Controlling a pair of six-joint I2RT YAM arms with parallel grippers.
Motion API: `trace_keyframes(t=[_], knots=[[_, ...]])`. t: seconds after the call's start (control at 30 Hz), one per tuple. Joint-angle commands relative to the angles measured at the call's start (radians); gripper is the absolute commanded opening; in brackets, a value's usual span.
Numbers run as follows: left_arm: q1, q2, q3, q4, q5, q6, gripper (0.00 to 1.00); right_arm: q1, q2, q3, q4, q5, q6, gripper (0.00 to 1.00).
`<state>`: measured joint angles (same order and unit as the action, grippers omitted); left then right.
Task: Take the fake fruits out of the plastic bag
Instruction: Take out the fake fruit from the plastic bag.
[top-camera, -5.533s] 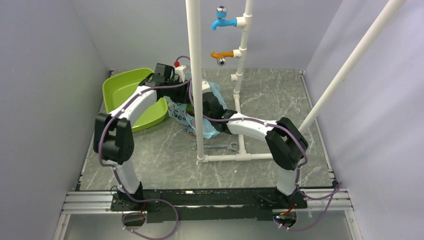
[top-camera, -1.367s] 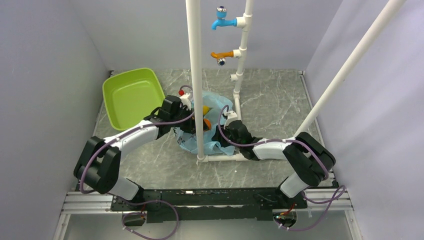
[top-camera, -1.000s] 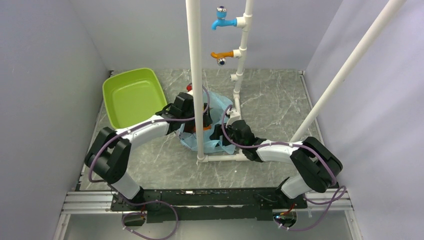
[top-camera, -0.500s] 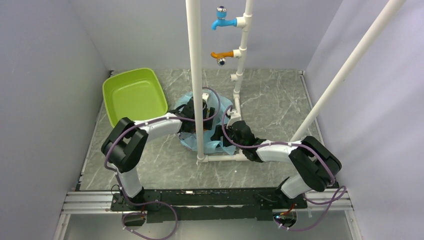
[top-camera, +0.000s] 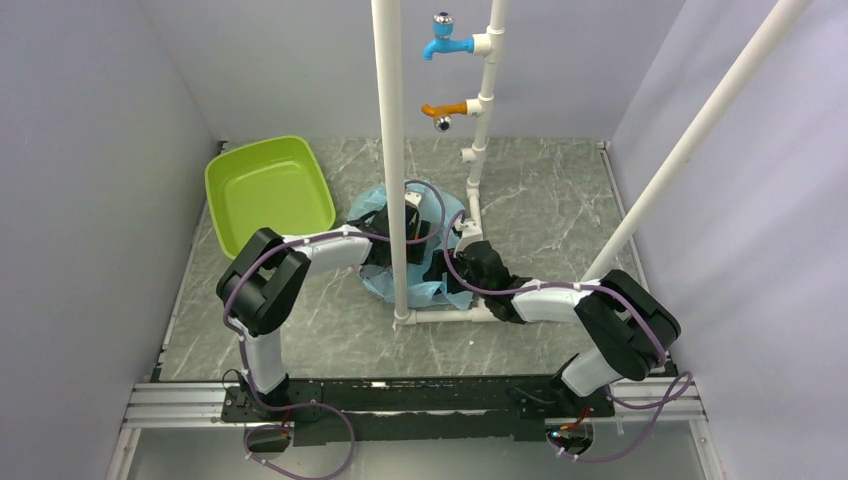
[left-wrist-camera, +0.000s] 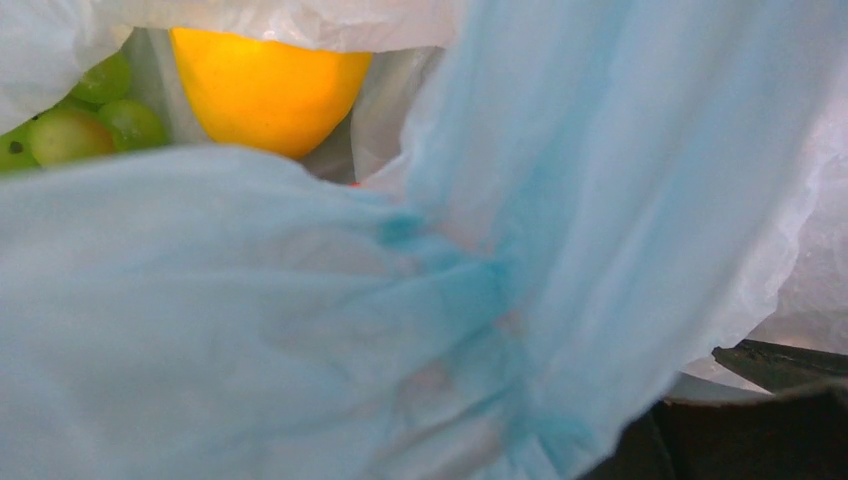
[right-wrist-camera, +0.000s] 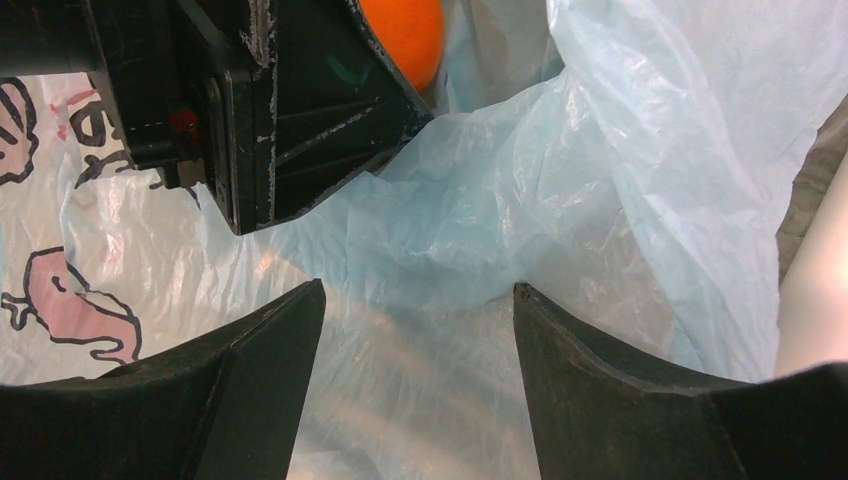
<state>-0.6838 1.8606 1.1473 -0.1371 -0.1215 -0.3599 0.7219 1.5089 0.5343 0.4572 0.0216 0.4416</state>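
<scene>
1. Plastic bag (top-camera: 380, 287) lies mid-table on the grey marbled table (top-camera: 560, 200), against the foot of the white pipe frame (top-camera: 392, 150). One upright pipe crosses in front of it in the top view.
2. Left arm comes in from the left. Left gripper (top-camera: 415, 225) sits down at the bag's open top, partly hidden by the upright pipe.
3. Left wrist view is almost all light-blue film, close to the lens. Only a sliver of one dark finger (left-wrist-camera: 770, 400) shows at lower right, so I cannot tell what, if anything, is between this claw's spread fingers.
4. A gap in the film at upper left of that view shows the yellow fruit (left-wrist-camera: 265, 85) and, just beside it, the green grape bunch (left-wrist-camera: 75, 120). Both are inside the bag.
5. Right gripper (right-wrist-camera: 418, 300) is low over the bag's near right side. Its two fingers stand wide apart, with crinkled film lying in the gap below them, not pinched.
6. Right wrist view, top edge: the orange fruit (right-wrist-camera: 405, 40) sits among the bag's folds, partly hidden by the black body of the left gripper.
7. Cartoon print (right-wrist-camera: 60, 300), pink with black outline, shows on the bag's whitish panel at left.
8. Lime-green tray (top-camera: 268, 195) sits at back left, apart from the bag.
9. Blue tap (top-camera: 445, 45) and orange tap (top-camera: 445, 108) are mounted on the rear pipe.
</scene>
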Motion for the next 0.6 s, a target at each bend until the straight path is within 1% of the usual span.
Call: trace_keyframes(t=[0.0, 0.17, 0.27, 0.43, 0.57], knots=[[-0.005, -0.065, 0.021, 0.018, -0.011, 0.023, 0.7, -0.003, 0.0, 0.016, 0.032, 0.002, 0.002, 0.72], [-0.004, -0.124, 0.019, 0.002, -0.029, 0.033, 0.47, -0.004, 0.014, 0.027, 0.025, -0.012, 0.003, 0.69], [-0.004, -0.177, 0.004, 0.002, -0.01, 0.031, 0.39, -0.004, 0.016, 0.031, 0.024, -0.017, 0.002, 0.69], [-0.004, -0.269, 0.003, -0.056, 0.06, 0.014, 0.38, -0.004, 0.009, 0.03, 0.022, -0.012, 0.002, 0.68], [-0.003, -0.35, -0.024, -0.094, 0.152, -0.009, 0.37, -0.003, 0.002, 0.029, 0.024, -0.014, 0.002, 0.68]])
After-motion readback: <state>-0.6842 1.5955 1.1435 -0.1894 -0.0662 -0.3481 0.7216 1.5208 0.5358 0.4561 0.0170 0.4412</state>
